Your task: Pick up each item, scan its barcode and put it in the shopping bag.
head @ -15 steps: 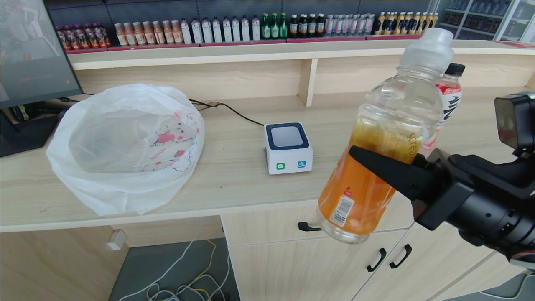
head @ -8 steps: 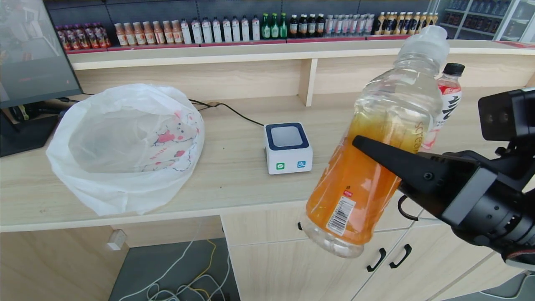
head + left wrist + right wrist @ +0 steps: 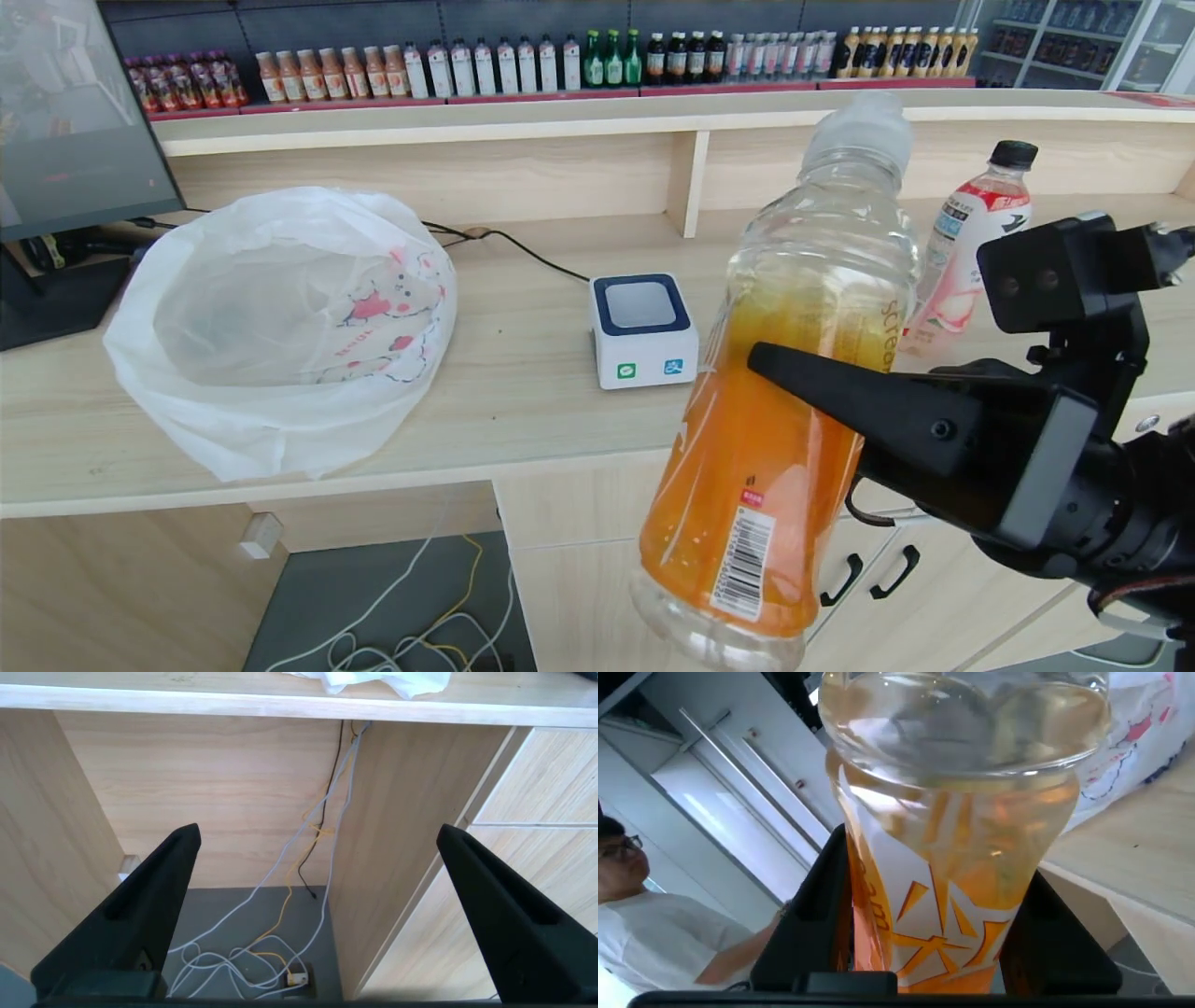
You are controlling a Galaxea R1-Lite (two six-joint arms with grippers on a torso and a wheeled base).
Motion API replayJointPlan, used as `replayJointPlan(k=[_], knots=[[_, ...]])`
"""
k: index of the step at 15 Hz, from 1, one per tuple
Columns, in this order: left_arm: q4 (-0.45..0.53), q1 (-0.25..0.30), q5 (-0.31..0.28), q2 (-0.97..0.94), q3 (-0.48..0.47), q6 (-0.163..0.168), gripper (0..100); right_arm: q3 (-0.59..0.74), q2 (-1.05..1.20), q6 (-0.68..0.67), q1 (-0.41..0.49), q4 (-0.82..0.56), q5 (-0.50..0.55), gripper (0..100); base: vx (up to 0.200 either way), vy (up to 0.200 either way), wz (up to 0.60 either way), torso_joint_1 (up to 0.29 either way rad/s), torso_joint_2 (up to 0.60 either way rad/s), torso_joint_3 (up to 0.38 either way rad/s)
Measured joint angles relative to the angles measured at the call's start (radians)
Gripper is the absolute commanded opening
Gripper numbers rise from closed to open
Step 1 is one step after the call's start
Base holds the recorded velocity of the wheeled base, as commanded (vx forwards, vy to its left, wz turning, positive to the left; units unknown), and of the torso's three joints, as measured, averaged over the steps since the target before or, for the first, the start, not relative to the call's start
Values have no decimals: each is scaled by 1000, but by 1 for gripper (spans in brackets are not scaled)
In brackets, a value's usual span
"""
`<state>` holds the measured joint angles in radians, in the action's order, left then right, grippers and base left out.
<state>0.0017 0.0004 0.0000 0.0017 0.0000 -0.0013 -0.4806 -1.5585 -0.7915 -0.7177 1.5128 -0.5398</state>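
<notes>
My right hand [image 3: 803, 383] is clamping its fingers around the middle of the orange drink bottle [image 3: 775, 411] and carrying it in the air just off the bench's [image 3: 523, 411] front edge, right of the scanner [image 3: 643, 329]. Over the last second the bottle has been sliding leftward and lower, its base swinging out past the front edge and its cap dropping. This is uncovering the pink bottle [image 3: 971, 247], which is waiting upright toward the bench's right end. The barcode [image 3: 740, 563] near the base is now facing up and outward, away from the scanner's upward-looking window, so the scan is, as I judge it, not yet done. The bottle is closing on the reader but needs turning so the label looks down at the glass. The shopping bag [image 3: 280, 327] is sitting open-mouthed at the bench's left end, awaiting the first item. My left hand [image 3: 318, 840] is hanging above bench height, out past the front edge, with its fingers spread wide and holding nothing.
</notes>
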Motion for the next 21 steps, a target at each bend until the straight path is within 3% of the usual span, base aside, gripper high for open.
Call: replayJointPlan(k=[4,21], knots=[[0,0,0,0,0,0,100,-61,-14,-101,-32,8,1,0,0,0,0,0,0,0],[0,0,0,0,0,0,100,-182,-107,-139,-38,57,0,0,0,0,0,0,0,0]])
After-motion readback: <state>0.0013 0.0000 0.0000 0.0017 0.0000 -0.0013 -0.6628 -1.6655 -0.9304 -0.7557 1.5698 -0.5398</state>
